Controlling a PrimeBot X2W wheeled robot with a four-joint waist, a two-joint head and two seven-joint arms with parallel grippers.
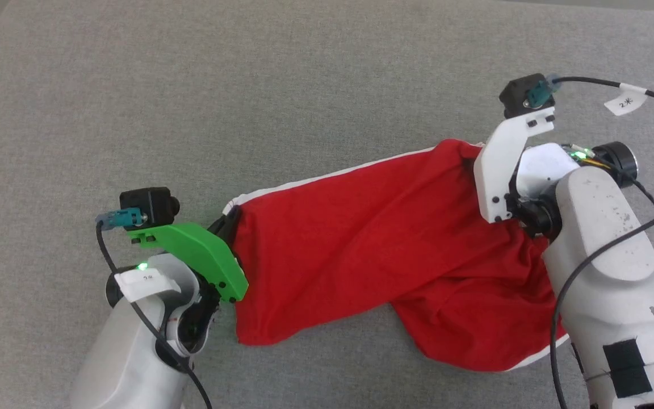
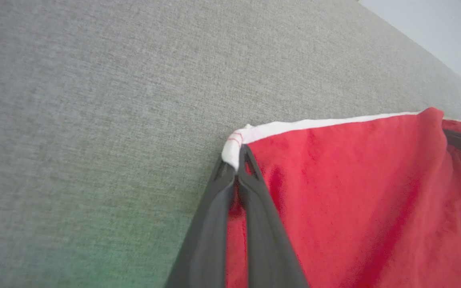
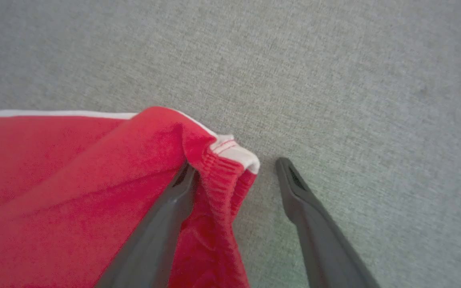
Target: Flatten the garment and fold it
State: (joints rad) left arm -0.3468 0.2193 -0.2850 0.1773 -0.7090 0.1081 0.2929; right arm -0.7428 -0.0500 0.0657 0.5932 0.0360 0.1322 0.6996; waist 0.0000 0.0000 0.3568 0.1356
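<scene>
Red garment (image 1: 384,238), corner in clenched left tool (image 2: 238,164); right tool (image 3: 234,165) released, agape.

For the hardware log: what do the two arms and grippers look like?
Both are pale grey with black cables and white tags. The left arm has a green camera bracket, the right arm a white bracket plus black tape patches. The left gripper and right gripper each have two long dark-grey fingers.

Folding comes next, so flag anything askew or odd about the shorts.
The garment is not flat: its lower part is bunched into folds. The left end effector pinches one white-trimmed corner, but the right end effector stands open around the ribbed corner, not gripping it.
</scene>
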